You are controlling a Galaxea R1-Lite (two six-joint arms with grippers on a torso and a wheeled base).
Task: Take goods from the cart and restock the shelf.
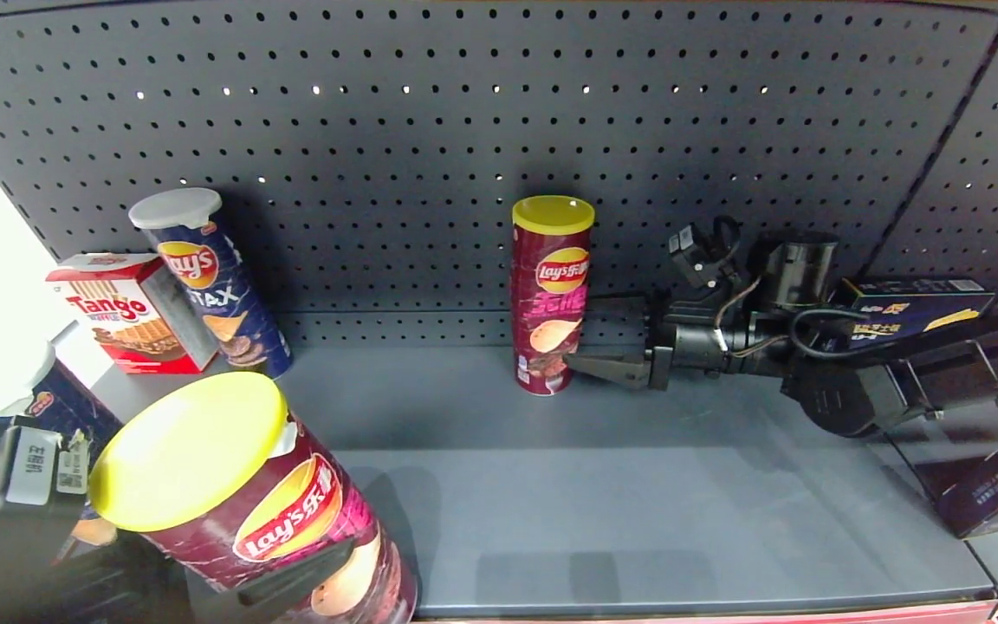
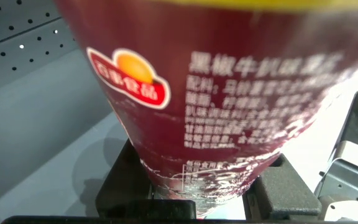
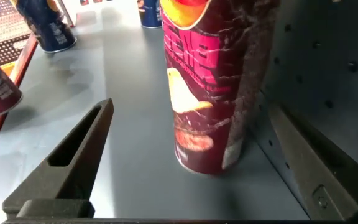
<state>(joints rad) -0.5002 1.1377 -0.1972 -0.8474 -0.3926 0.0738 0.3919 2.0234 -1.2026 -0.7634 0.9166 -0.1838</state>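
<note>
**Can stands between my open right claw's fingers; second can gripped in my left**

Can [image 1: 551, 295], maroon with a yellow lid, stands upright on the shelf [image 1: 638, 503] near the middle, close to the pegboard [image 1: 464, 130] at the back. My right claw [image 1: 594, 334] comes in from the right with its fingers spread wide, one on each side of the can's lower half. In the right wrist view there is a gap on both sides, so it holds nothing. One finger runs between the can and the pegboard, with little room to spare.

My left claw [image 2: 201, 196] is closed on the middle of a second can [image 1: 248, 503] of the same kind. This one is tilted, at the shelf's front left corner.

Behind it, at the back left, a blue can [image 1: 204, 277] with a white lid stands just beside a red wafer box [image 1: 131, 312]. Both are well apart from the middle can. Another blue can [image 1: 66, 407] shows partly at the far left edge.

On the right, my arm lies across the shelf in front of a dark box [image 1: 915, 312]. Another dark box [image 1: 997, 485] sits nearer the front right.
</note>
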